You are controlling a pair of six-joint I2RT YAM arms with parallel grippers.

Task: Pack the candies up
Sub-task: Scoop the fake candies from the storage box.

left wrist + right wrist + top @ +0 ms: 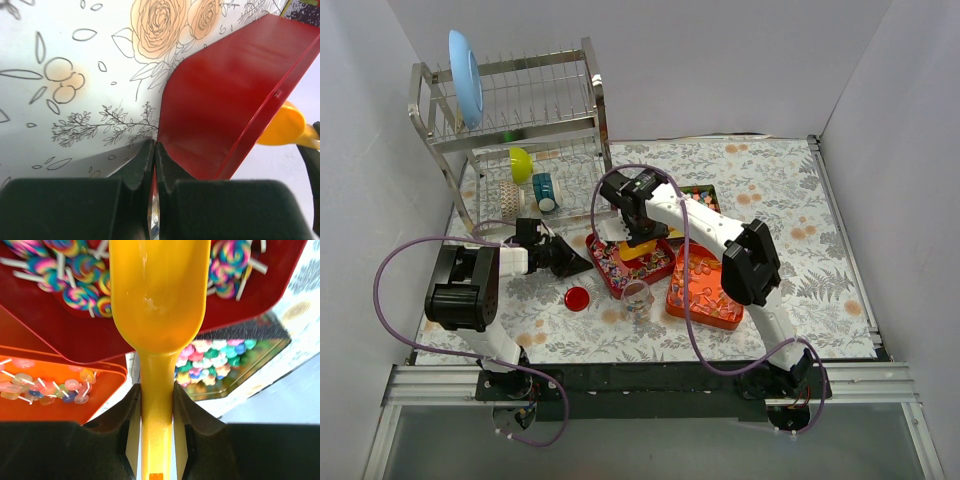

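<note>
We find a metal two-tier dish rack (510, 120) at the back left of the flower-printed table (820, 260), with a round blue plate (466, 78) standing in its upper tier. In front of the rack, at the centre, sits a red plastic tray (225, 100) holding striped swirl lollipops (75, 290). A yellow plastic scoop (160, 300) hangs over it. Just to the right, an orange plastic tray (50, 412) holds clear-wrapped sweets (50, 387). Behind both trays, a dark shallow tin (265, 342) holds pastel chunky candies (210, 360). A clear plastic jar (636, 298) stands before the red tray, with a round red lid (577, 298) to its left.
</note>
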